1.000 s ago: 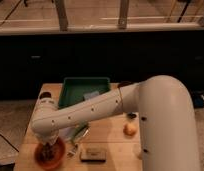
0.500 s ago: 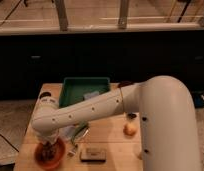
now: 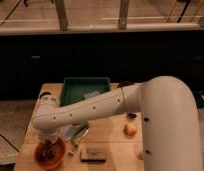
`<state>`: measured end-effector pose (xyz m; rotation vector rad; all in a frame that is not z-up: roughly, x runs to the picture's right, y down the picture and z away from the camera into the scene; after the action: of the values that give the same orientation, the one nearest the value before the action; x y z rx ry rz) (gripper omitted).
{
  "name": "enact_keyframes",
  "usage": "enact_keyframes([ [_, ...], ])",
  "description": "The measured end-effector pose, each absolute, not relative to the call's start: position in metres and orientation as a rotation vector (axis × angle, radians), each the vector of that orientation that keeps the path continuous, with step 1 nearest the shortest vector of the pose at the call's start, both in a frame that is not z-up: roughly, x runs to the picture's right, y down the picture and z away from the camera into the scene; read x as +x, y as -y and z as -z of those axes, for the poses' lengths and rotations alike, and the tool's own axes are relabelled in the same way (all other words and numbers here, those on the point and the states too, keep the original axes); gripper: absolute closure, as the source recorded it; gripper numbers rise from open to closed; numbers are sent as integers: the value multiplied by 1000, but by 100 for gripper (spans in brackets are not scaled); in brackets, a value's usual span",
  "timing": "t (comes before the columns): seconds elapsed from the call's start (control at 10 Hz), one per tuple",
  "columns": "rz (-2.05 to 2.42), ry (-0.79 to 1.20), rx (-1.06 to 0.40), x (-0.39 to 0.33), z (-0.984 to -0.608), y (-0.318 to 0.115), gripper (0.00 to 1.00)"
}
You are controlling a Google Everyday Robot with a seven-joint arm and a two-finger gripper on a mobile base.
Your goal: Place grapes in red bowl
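The red bowl (image 3: 51,156) sits at the front left of the wooden table. My gripper (image 3: 48,146) hangs straight down over it, its tip inside the bowl's rim, with a dark clump that looks like the grapes (image 3: 47,148) at its end. My white arm (image 3: 110,107) reaches across the table from the right and hides part of the bowl's back.
A green tray (image 3: 85,90) stands at the back of the table (image 3: 112,147). A yellowish round fruit (image 3: 130,129) lies at the right. A flat dark packet (image 3: 93,153) and a thin silvery item (image 3: 77,142) lie right of the bowl. A dark cabinet is behind.
The arm's end has shifted slightly over the bowl; nothing else has visibly moved.
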<state>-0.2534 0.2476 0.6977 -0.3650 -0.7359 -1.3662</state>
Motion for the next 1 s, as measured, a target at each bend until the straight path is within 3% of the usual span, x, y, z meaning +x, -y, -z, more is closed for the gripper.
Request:
enact_keyframes([
  [1.0,1369,739,-363,-251,-698,-246,54],
])
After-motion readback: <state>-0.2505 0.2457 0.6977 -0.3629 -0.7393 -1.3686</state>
